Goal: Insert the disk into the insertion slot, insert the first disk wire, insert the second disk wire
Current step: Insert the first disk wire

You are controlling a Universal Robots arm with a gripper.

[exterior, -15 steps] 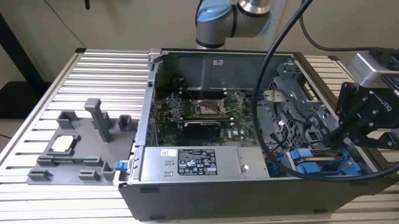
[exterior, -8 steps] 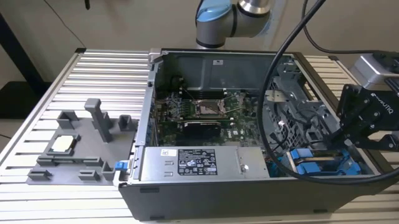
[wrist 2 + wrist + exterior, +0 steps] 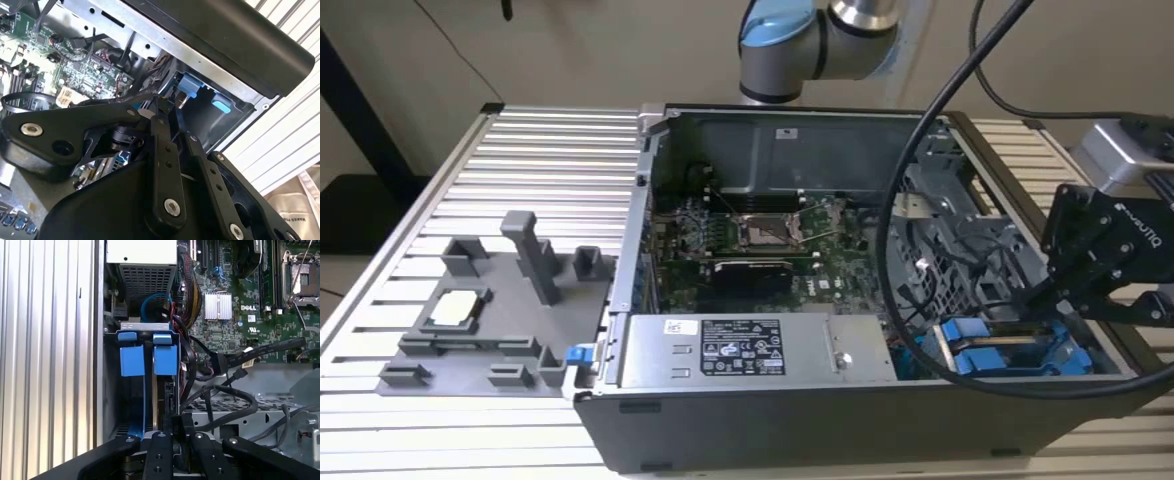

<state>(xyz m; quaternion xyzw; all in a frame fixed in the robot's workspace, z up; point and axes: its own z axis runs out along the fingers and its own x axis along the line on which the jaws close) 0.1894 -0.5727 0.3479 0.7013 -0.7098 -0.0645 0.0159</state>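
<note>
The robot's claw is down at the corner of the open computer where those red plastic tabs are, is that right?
Not quite: the plastic tabs are blue, not red, as the first wrist view shows. The rest stands: the gripper is at that corner of the open computer case.

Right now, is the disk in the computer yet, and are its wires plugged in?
The disk looks slid into the insertion slot, blue tab showing. The tool is right at its near edge. One black wire's plug is held in the gripper at the slot, the other wire lies loose beside it, so both wires are left.
</note>
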